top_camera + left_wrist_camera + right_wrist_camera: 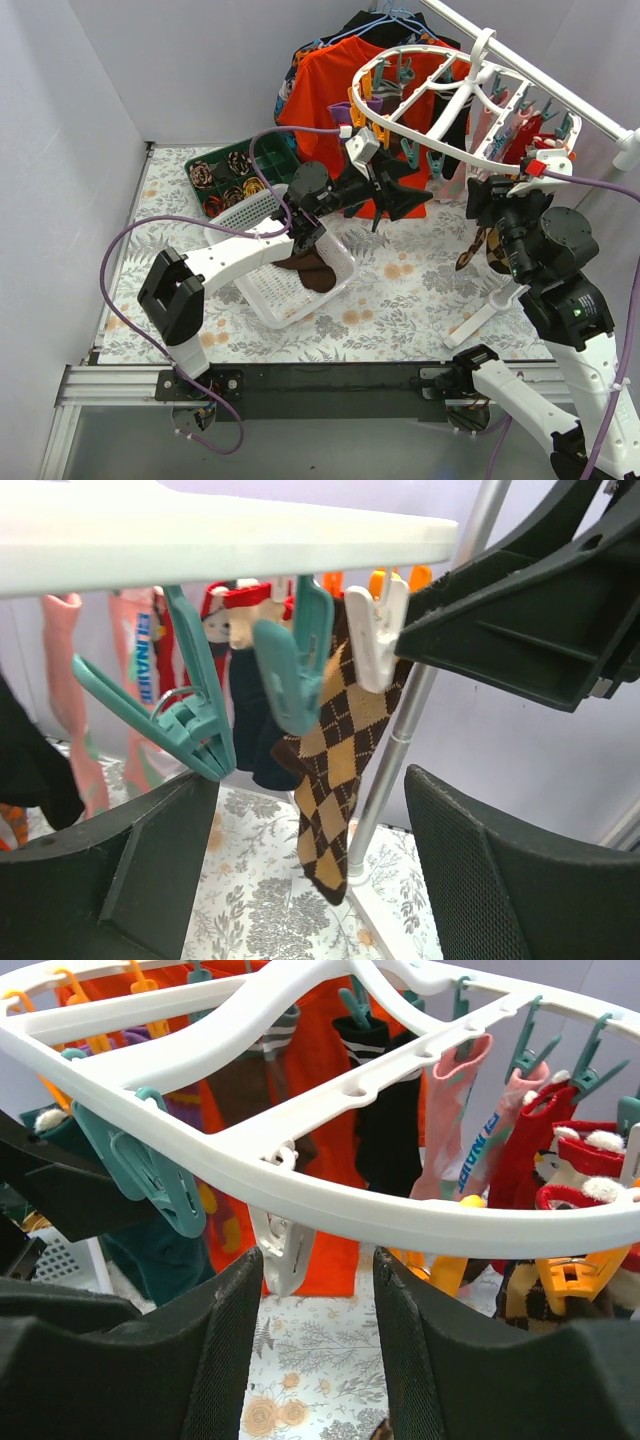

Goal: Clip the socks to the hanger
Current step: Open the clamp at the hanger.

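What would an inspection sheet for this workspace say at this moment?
Surface: table with a floral cover.
Job's things: white hanger hangs from rail; argyle sock hangs from orange clips; brown sock lies in basket.
Clutter: green tray of rolled bundles; orange T-shirt.
Grippers: left hand open, empty, below the hanger's rim; right hand open, empty, below the rim beside a second clip.
Cables: purple cables loop off both arms.
Surroundings: white walls.
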You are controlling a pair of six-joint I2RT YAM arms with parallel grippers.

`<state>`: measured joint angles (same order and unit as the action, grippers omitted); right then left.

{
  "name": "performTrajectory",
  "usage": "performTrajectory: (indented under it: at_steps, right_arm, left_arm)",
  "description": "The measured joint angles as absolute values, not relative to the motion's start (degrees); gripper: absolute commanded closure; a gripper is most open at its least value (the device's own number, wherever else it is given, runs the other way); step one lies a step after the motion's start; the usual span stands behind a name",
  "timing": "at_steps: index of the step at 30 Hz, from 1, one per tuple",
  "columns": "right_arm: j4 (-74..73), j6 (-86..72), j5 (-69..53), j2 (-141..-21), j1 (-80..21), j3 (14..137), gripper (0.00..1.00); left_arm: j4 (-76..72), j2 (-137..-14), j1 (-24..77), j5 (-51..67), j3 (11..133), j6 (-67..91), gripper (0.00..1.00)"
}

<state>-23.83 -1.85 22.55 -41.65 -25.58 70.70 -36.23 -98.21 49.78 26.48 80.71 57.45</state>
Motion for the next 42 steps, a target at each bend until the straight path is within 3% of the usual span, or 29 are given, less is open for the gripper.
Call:
performTrajectory:
  at_steps: [7,16,31,42]
  right_arm:
    - [-23.77,-2.22,22.17,-41.93,-25.58,70.72,0.47]
    - [-22.06,-3.22,23.46,-43.55,-25.58,70.74,0.60]
    - [-20.82,-3.01,24.88,-43.09,-25.58,71.44,0.99]
    - [-20.84,-4.40,23.40,-42.76,-25.58,71.46,0.99]
  left_arm:
    - [-36.45,-99.22,51.35,26.52,81.06,56.60,0.27]
    - [-35.79,-99.22,52.60,25.85,81.06,53.76,0.27]
    - [-34.89,-99.22,53.41,24.53,81.06,51.00,0.27]
    - [-38.48,-99.22,55.44,24.14,80.99,47.68,0.27]
